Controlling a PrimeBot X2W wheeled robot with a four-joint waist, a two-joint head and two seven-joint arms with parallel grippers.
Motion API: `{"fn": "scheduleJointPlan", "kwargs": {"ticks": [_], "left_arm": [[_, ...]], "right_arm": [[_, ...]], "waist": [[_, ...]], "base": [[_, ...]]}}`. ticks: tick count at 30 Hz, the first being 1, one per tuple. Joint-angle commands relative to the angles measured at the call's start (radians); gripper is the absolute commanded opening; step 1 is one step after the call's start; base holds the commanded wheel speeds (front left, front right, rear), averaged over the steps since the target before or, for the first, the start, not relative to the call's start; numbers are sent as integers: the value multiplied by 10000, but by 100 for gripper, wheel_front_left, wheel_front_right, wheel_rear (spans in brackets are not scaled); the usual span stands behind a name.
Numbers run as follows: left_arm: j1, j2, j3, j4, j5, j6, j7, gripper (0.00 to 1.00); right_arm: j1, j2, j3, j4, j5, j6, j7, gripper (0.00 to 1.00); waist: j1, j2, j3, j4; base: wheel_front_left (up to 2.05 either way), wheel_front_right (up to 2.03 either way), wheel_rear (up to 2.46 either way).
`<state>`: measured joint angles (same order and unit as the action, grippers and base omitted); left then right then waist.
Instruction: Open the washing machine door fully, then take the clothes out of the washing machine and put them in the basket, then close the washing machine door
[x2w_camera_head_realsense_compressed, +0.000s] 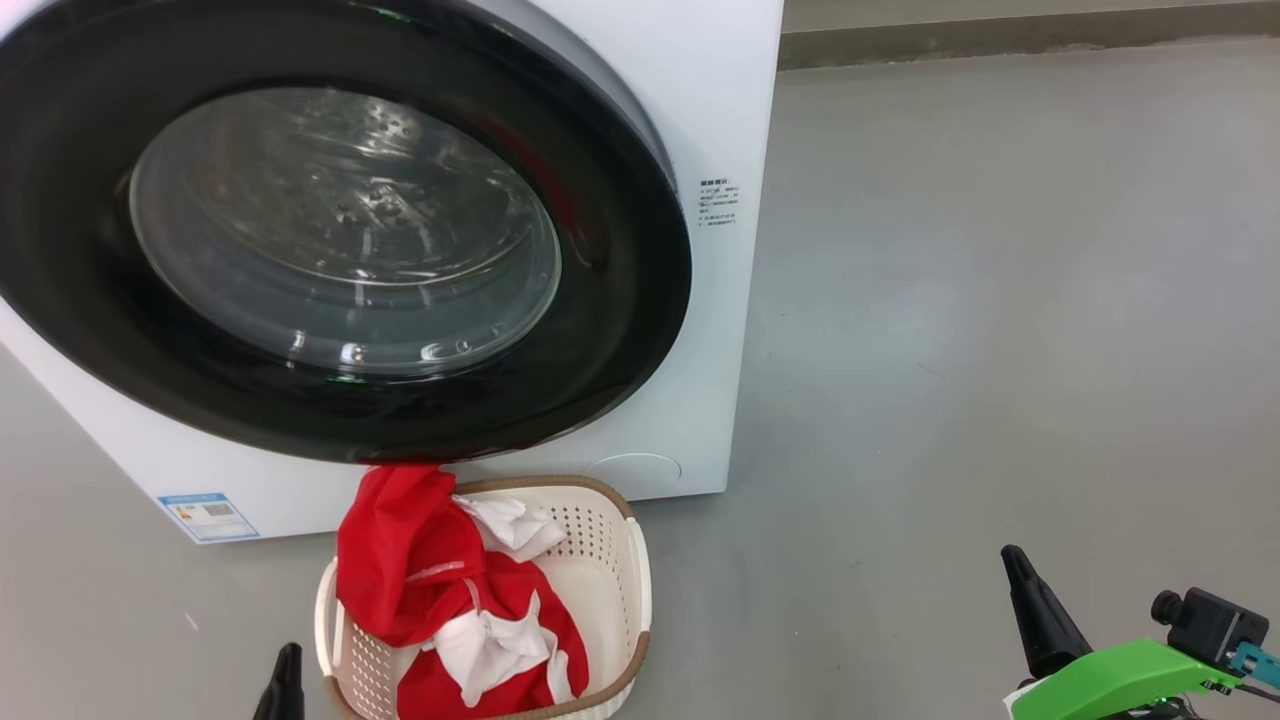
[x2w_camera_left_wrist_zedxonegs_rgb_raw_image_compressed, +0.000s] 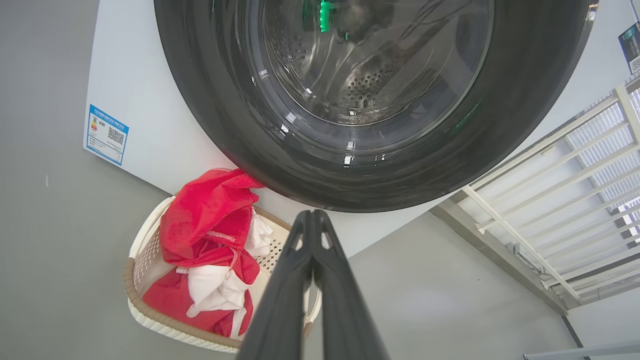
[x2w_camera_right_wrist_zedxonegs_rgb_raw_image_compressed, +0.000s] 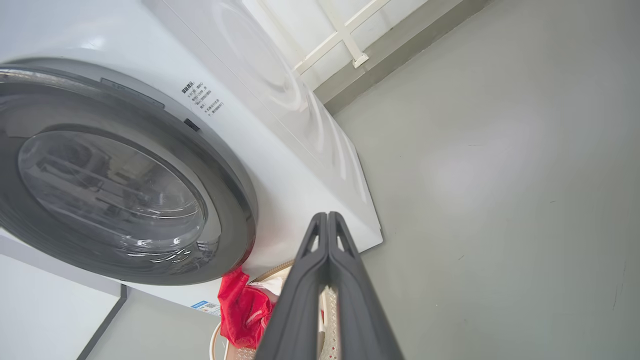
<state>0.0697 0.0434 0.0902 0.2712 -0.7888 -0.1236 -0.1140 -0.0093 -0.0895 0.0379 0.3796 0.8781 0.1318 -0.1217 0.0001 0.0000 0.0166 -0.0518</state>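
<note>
The white washing machine (x2w_camera_head_realsense_compressed: 715, 90) (x2w_camera_left_wrist_zedxonegs_rgb_raw_image_compressed: 142, 95) (x2w_camera_right_wrist_zedxonegs_rgb_raw_image_compressed: 295, 165) has its round black-rimmed door (x2w_camera_head_realsense_compressed: 625, 300) (x2w_camera_left_wrist_zedxonegs_rgb_raw_image_compressed: 220, 120) (x2w_camera_right_wrist_zedxonegs_rgb_raw_image_compressed: 232, 200) lying against its front, and it looks closed. The perforated steel drum shows through the glass. On the floor just before the machine stands the cream basket (x2w_camera_head_realsense_compressed: 640, 570) (x2w_camera_left_wrist_zedxonegs_rgb_raw_image_compressed: 131, 280) (x2w_camera_right_wrist_zedxonegs_rgb_raw_image_compressed: 272, 272). Red and white clothes (x2w_camera_head_realsense_compressed: 420, 570) (x2w_camera_left_wrist_zedxonegs_rgb_raw_image_compressed: 205, 220) (x2w_camera_right_wrist_zedxonegs_rgb_raw_image_compressed: 242, 305) are heaped in it and rise above its rim. My left gripper (x2w_camera_head_realsense_compressed: 287, 675) (x2w_camera_left_wrist_zedxonegs_rgb_raw_image_compressed: 312, 216) is shut and empty, beside the basket's left edge. Far right of the basket, my right gripper (x2w_camera_head_realsense_compressed: 1025, 580) (x2w_camera_right_wrist_zedxonegs_rgb_raw_image_compressed: 327, 217) is shut and empty.
A blue sticker (x2w_camera_head_realsense_compressed: 207, 515) (x2w_camera_left_wrist_zedxonegs_rgb_raw_image_compressed: 106, 134) marks the machine's lower left corner. Bare grey floor (x2w_camera_head_realsense_compressed: 1000, 300) stretches to the right of the machine. A white railing (x2w_camera_left_wrist_zedxonegs_rgb_raw_image_compressed: 550, 165) runs along the wall behind it.
</note>
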Motion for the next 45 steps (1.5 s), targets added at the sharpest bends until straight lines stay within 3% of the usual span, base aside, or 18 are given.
{"fn": "scheduleJointPlan", "kwargs": {"ticks": [1,45], "left_arm": [[-454,77,116,-227,-262,-28,80,0],[-1198,72,187,-247,-4724,-52,1316,0]], "right_arm": [[-494,-78,-63,-313,224,-4,54,0],[-768,162,-851,-897,4232,-8,1321,0]], "waist": [[-1,0,-2,7],[-1,0,-77,294]], "base": [[0,0,0],[0,0,0]]}}
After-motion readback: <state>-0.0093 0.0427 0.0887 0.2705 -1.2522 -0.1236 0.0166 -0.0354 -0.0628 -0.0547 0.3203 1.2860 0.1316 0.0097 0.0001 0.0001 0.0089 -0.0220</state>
